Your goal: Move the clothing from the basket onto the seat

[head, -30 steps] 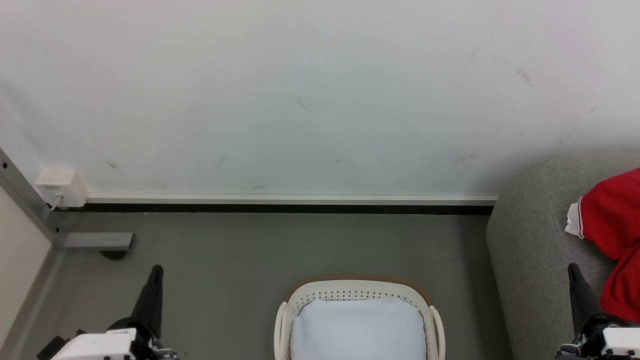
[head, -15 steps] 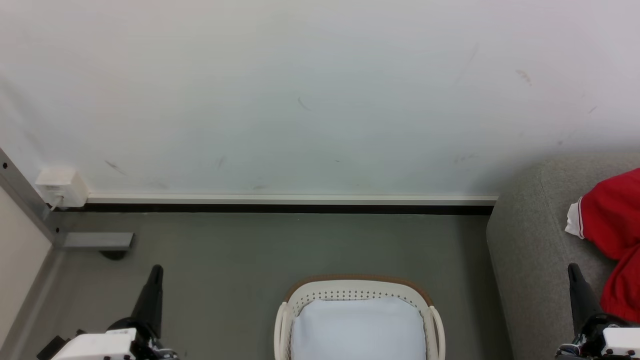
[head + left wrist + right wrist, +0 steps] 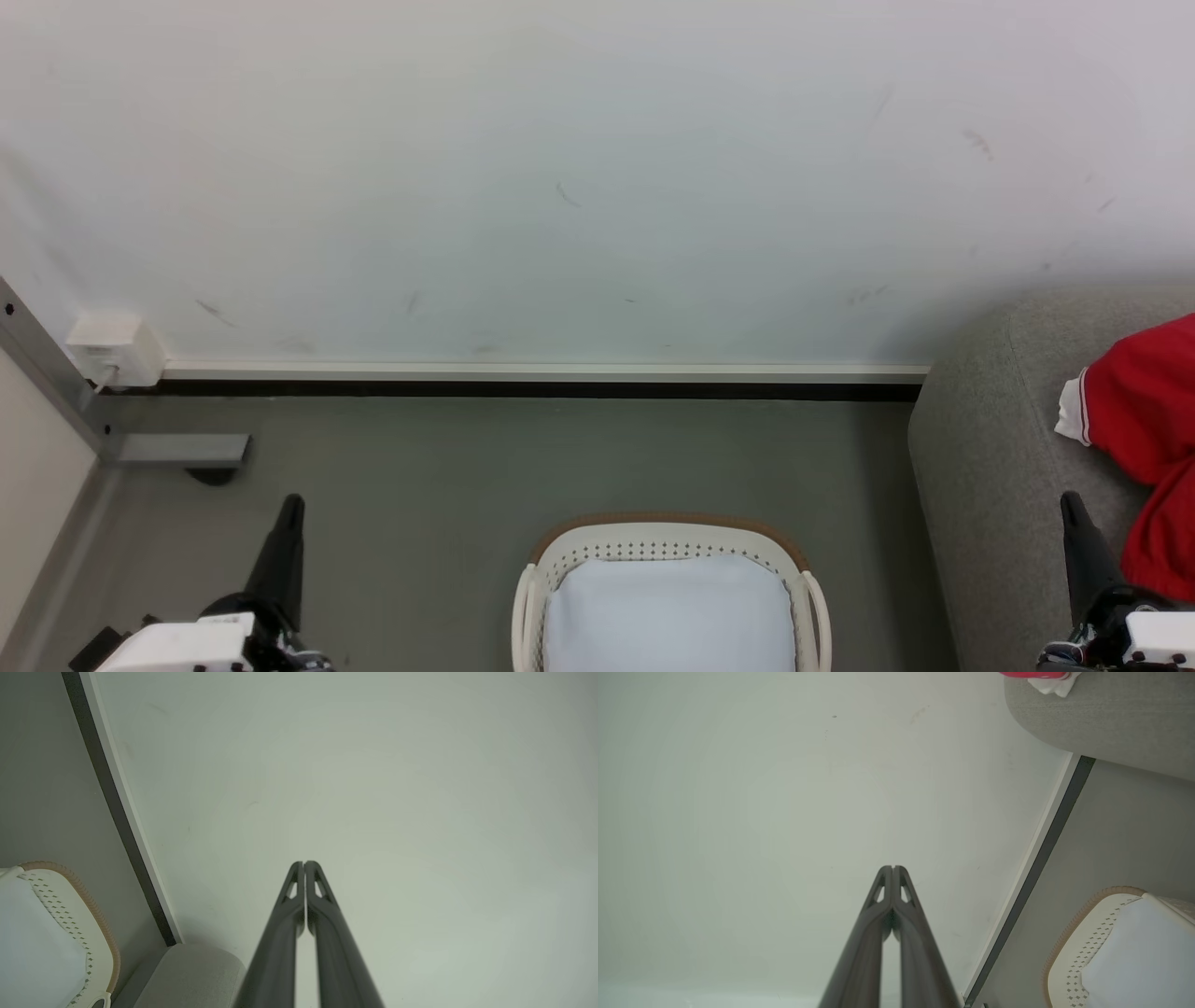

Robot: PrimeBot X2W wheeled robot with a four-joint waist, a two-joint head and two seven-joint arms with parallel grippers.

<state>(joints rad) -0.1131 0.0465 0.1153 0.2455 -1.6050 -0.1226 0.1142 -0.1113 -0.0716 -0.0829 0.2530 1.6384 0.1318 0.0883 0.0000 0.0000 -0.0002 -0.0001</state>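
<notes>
Status: all holding still, transfer apparently finished.

The left hand (image 3: 303, 863) and right hand (image 3: 893, 868), each with its two long dark fingers pressed fully together, are gripping nothing and pointing towards the pale wall (image 3: 597, 187). Between them the cream-white oval plastic laundry basket (image 3: 667, 519) with brown rim is standing on the grey floor (image 3: 420, 467), showing its flat white liner (image 3: 667, 611) with no garment visible in the part seen. The bright red sports clothing with white trim (image 3: 1144, 411) is lying on the light grey fabric-upholstered seat (image 3: 990, 448), near the right hand. Nothing is shifting across the last second; in my judgement the transfer is looking complete.
</notes>
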